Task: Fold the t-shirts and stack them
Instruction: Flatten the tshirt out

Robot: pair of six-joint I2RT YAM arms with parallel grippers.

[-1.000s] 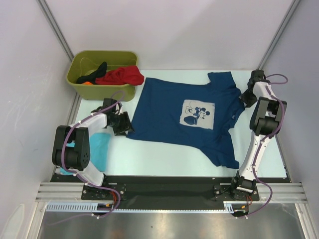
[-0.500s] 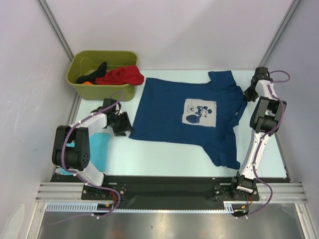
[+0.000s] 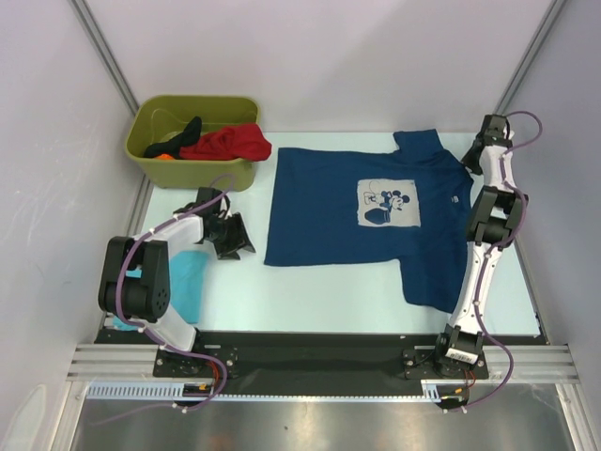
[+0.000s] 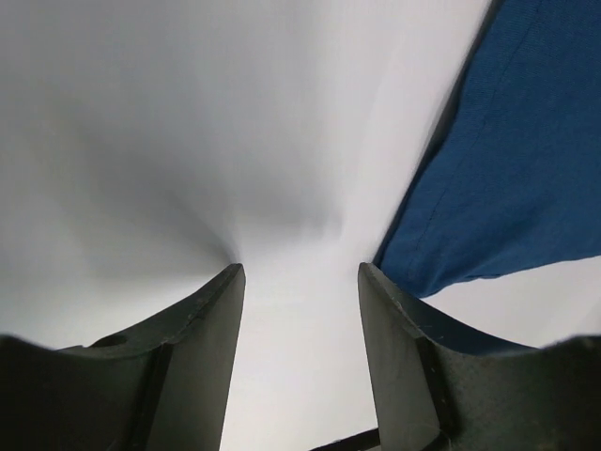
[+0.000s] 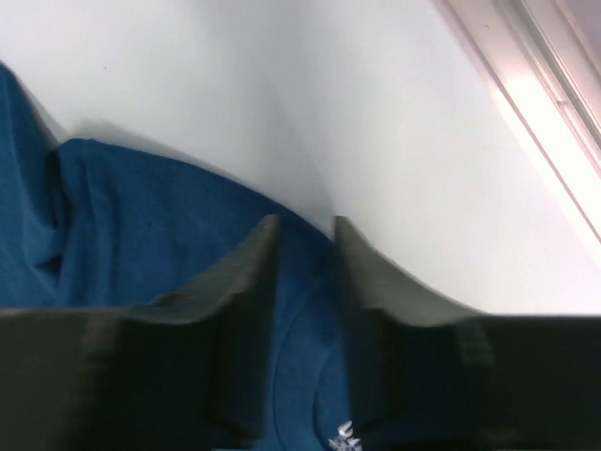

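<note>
The navy t-shirt (image 3: 366, 221) with a grey-white cartoon print lies spread flat on the table, collar to the right. My right gripper (image 3: 472, 162) is at its collar edge and is opening around the navy cloth (image 5: 188, 216), which shows between its narrow jaws (image 5: 305, 224). My left gripper (image 3: 242, 242) is open and empty just left of the shirt's hem corner (image 4: 498, 169), with bare table between its fingers (image 4: 300, 272). A light turquoise t-shirt (image 3: 188, 282) lies folded by the left arm's base.
The olive-green bin (image 3: 155, 160) stands at the back left and holds a red tee (image 3: 230, 143) and a black one (image 3: 188, 130). Frame posts and walls close in both sides; the table's right edge rail (image 5: 535, 122) is just beyond my right gripper.
My right gripper has moved farther back and right, dragging the navy shirt with it. The shirt has straightened and its hem corner has slid away from my left gripper, which barely moved.
</note>
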